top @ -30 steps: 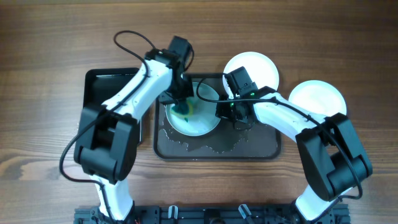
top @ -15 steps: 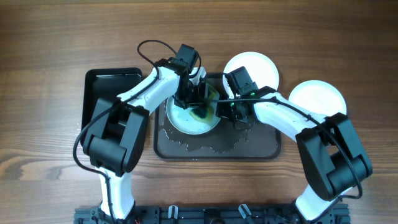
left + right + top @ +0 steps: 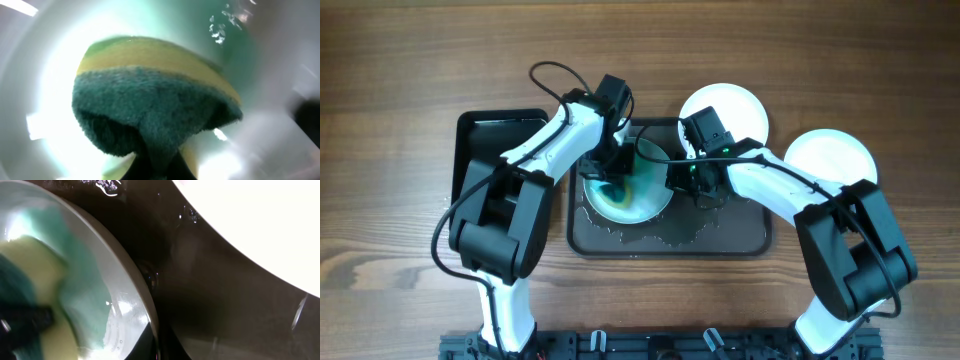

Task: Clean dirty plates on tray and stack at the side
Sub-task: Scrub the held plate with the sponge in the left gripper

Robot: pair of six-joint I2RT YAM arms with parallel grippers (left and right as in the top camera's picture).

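Wooden counter (image 3: 400, 60) carries a dark tray (image 3: 740, 240) holding a plate (image 3: 645, 207). We note the left pincer (image 3: 612, 176) pinching a green-yellow sponge (image 3: 150, 115) on it; whether the right pincer (image 3: 682, 180) grips, we cannot tell.

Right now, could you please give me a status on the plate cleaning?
Left gripper shut on sponge, pressed into plate on tray. Right gripper at plate's rim, grip unclear. Two white plates to the right; nothing blocking.

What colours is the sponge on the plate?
The sponge is dark green over yellow; clearest in left wrist view.
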